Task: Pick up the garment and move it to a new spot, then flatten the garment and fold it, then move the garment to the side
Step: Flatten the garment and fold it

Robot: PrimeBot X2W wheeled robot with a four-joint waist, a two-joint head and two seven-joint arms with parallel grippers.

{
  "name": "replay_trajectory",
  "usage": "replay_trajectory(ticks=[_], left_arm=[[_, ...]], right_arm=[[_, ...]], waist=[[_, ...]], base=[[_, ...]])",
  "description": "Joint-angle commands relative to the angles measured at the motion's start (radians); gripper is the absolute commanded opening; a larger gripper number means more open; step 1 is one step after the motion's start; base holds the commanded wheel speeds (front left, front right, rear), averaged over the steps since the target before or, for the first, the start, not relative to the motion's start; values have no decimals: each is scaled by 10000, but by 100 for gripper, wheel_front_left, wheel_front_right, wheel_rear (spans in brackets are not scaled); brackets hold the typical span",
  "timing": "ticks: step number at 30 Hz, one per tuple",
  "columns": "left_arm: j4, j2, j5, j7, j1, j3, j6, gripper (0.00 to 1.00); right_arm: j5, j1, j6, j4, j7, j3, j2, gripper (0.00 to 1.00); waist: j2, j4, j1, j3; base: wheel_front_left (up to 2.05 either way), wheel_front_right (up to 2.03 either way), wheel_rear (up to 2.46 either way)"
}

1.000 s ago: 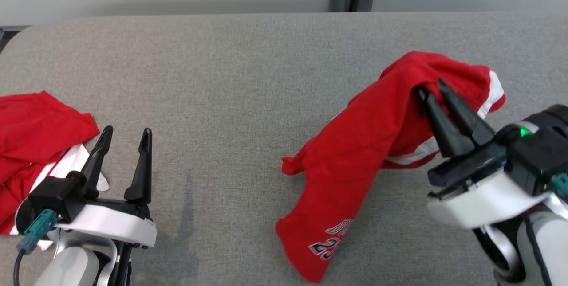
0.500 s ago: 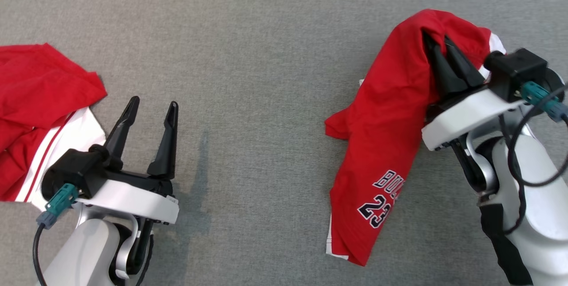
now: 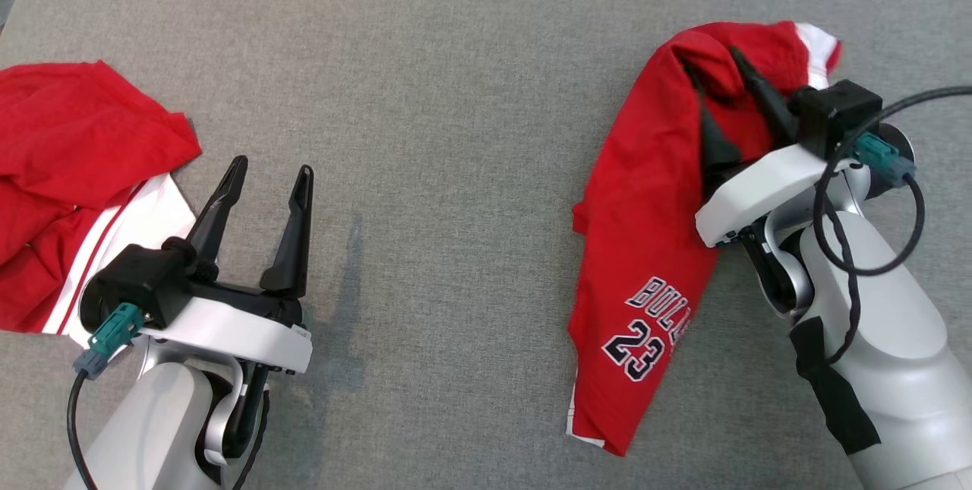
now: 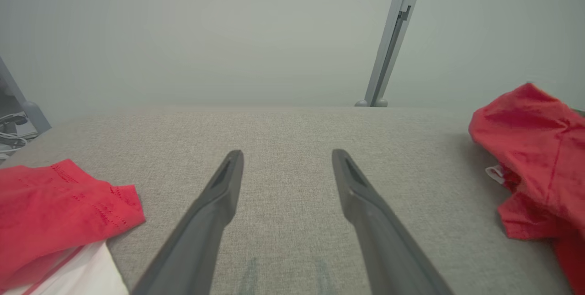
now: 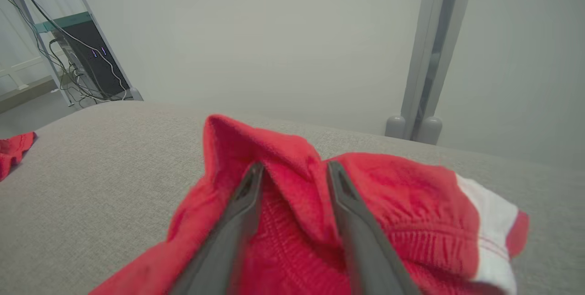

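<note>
Wrist view: my right tool [image 5: 295, 165] stands parted, a garment [image 3: 645, 232] fold between. Head view: 23 print [image 3: 634, 346] lower right, left tool [image 3: 273, 165] spread.

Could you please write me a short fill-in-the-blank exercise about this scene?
The number printed on the red garment draped over the right claw is ____. The left claw holds ____, its jaws open. The other garment, near the left claw, is red and ____.
Missing words: 23; nothing; white.
</note>
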State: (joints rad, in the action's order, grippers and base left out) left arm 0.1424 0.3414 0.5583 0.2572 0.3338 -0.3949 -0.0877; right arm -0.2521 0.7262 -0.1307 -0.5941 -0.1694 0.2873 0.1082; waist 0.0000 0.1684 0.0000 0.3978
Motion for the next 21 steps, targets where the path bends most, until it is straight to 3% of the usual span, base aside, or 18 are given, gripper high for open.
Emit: replay_trajectory(ticks=[1, 12, 21], left_arm=[[32, 95, -41, 44, -101, 107, -19, 100], [-121, 290, -22, 28, -683, 346, -301, 100], [-433, 425, 58, -163, -1374, 311, -599, 100]], right_arm=[[-108, -231, -2, 100, -328, 3, 58, 100], [224, -2297, -2, 2056, -812, -926, 35, 100], [665, -4659, -4, 4258, -61, -2316, -307, 100]], waist=[[0, -145, 0, -185], [0, -703, 0, -986], [0, -1072, 0, -1770]], base=[[0, 0, 0], [0, 0, 0], [0, 0, 0]])
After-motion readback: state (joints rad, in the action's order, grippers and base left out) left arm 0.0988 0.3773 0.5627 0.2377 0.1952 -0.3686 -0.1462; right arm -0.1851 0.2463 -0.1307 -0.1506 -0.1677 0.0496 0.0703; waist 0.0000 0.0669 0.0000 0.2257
